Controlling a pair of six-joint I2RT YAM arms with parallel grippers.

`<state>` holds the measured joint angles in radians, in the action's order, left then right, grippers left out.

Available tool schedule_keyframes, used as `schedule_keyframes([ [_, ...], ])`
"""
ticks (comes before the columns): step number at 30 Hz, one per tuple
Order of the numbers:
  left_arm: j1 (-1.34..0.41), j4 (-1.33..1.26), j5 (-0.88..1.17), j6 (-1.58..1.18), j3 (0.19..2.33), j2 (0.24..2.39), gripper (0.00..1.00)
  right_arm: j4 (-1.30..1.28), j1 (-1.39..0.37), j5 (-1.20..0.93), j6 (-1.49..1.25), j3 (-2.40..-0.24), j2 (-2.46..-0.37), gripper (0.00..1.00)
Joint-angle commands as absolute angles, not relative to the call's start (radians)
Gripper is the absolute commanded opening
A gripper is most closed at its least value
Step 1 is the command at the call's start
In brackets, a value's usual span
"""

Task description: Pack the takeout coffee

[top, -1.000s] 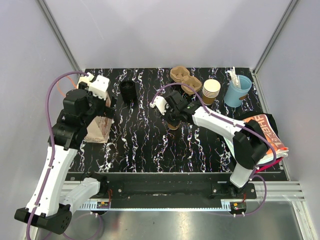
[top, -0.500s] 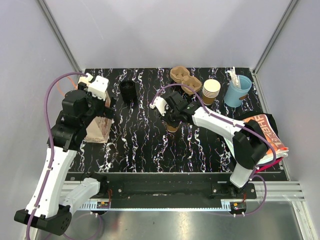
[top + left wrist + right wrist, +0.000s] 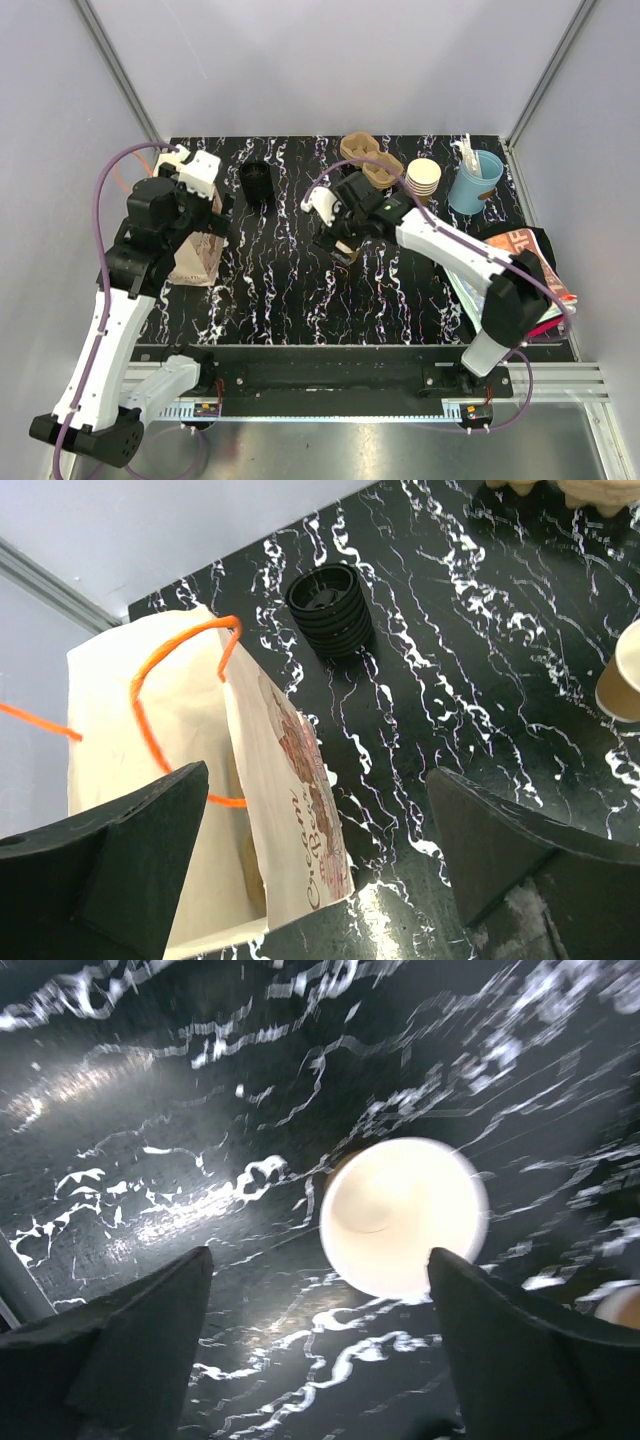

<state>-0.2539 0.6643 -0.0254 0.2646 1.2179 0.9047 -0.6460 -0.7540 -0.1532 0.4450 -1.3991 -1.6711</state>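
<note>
Right tool (image 3: pixel 318 1253) has opened, paper cup (image 3: pixel 403 1215) upright beneath it.

**Right fingers let go of the paper cup**

The right gripper (image 3: pixel 333 230), clamped round the small tan paper cup (image 3: pixel 403 1215) a second ago, has spread its fingers (image 3: pixel 130 1350) wide and lifted clear, shifting a little toward the far side of the worktop (image 3: pixel 280 290). The cup now stands upright and free on the marbled surface, seen from above between the parted fingers and touching neither. The right arm (image 3: pixel 455 250) has swung its elbow outward, covering more of the orange-and-white printed packet (image 3: pixel 532 240)
</note>
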Motion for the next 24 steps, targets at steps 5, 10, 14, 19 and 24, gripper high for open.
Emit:
schedule_keyframes([
  [5, -0.250, 0.641, 0.034, 0.359, 1.304, 1.090, 0.99, -0.727, -0.764, -0.137, 0.545, -1.516, -1.432, 1.00],
  [10, -0.264, 0.637, 0.051, 0.394, 1.394, 1.235, 0.99, -0.690, -0.743, -0.104, 0.557, -1.490, -1.347, 1.00],
  [14, -0.313, 0.632, -0.033, 0.416, 1.462, 1.336, 0.99, -0.658, -0.694, -0.110, 0.542, -1.471, -1.289, 1.00],
  [19, -0.391, 0.615, -0.121, 0.433, 1.526, 1.468, 0.99, -0.591, -0.634, -0.120, 0.512, -1.419, -1.247, 1.00],
  [24, -0.407, 0.604, -0.196, 0.439, 1.633, 1.656, 0.99, -0.517, -0.575, -0.081, 0.471, -1.378, -1.252, 1.00],
])
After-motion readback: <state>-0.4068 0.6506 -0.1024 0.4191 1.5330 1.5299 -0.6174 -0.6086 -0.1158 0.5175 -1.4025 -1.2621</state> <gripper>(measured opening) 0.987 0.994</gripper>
